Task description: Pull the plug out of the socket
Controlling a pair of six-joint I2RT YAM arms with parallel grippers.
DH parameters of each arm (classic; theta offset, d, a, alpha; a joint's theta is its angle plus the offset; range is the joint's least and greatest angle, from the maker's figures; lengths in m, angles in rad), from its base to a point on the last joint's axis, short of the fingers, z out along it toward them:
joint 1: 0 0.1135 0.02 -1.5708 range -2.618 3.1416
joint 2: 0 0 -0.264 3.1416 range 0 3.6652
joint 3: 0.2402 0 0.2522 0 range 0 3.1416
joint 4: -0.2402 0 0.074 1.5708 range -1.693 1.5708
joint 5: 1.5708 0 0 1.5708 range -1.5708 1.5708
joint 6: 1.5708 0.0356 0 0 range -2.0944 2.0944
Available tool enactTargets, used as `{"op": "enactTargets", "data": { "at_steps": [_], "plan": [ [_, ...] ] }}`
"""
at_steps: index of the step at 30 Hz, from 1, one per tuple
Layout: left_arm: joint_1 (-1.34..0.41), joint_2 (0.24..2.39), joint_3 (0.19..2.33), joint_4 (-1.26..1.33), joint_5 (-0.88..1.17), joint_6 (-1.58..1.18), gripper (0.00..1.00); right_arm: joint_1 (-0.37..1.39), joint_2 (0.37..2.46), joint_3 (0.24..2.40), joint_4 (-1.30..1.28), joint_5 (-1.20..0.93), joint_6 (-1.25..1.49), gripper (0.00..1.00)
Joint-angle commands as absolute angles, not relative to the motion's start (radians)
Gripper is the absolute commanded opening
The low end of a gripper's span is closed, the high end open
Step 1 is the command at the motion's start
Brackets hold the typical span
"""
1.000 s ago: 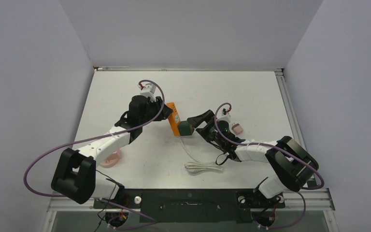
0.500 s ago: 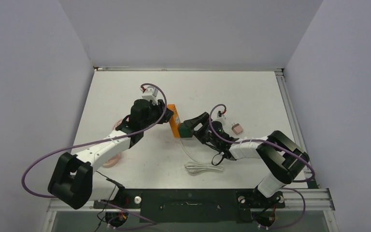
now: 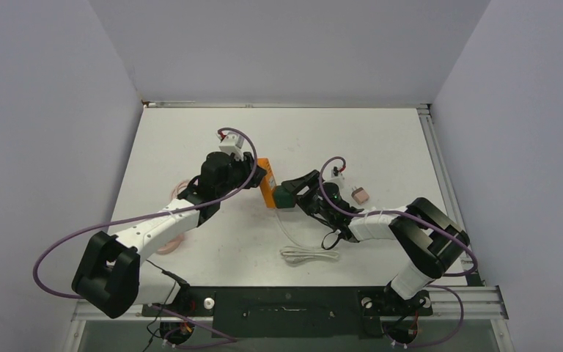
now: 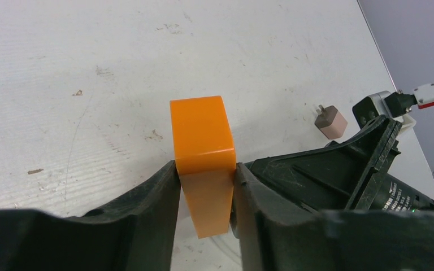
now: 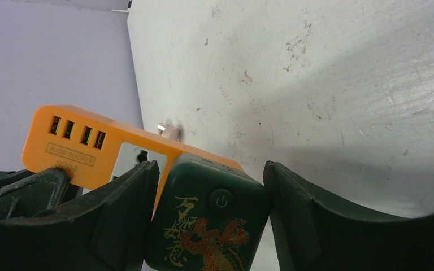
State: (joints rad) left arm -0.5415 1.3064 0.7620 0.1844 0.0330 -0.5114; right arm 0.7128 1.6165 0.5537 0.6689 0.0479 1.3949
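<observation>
The orange socket (image 3: 265, 181) block is held up above mid-table. My left gripper (image 3: 256, 176) is shut on one end of it, and in the left wrist view both fingers press the sides of the socket (image 4: 200, 135) at the left gripper (image 4: 205, 169). A dark green plug (image 3: 284, 196) with a dragon print sits in the socket's face. In the right wrist view the plug (image 5: 209, 220) fills the gap of my right gripper (image 5: 210, 165), a finger against each side, with the socket (image 5: 90, 149) behind it. From above, the right gripper (image 3: 293, 192) sits around the plug.
A small pinkish adapter (image 3: 361, 195) lies right of the right gripper, also in the left wrist view as a small adapter (image 4: 330, 121). A white cable coil (image 3: 309, 255) lies near the front, its lead running up toward the plug. A pink object (image 3: 168, 242) sits under the left arm.
The right gripper stayed at the plug and its fingers narrowed from wide open down to the plug's sides. The left gripper kept its hold on the socket and shifted slightly right.
</observation>
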Motion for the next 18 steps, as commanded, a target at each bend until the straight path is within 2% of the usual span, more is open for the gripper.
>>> {"op": "enactTargets", "data": {
  "at_steps": [1,6,8,18],
  "plan": [
    [-0.554,1.305,0.826,0.270,0.120,-0.532,0.49,0.699,1.575,0.566,0.732,0.085,1.352,0.24],
    [-0.548,1.329,0.905,0.205,0.224,-0.515,0.99,0.686,1.538,0.567,0.707,0.121,1.213,0.12],
    [-0.534,1.347,0.943,0.175,0.285,-0.512,0.96,0.685,1.519,0.573,0.698,0.136,1.117,0.06],
    [-0.398,1.469,1.106,0.013,0.542,-0.496,0.96,0.666,1.472,0.577,0.706,0.080,0.705,0.05]
  ]
}}
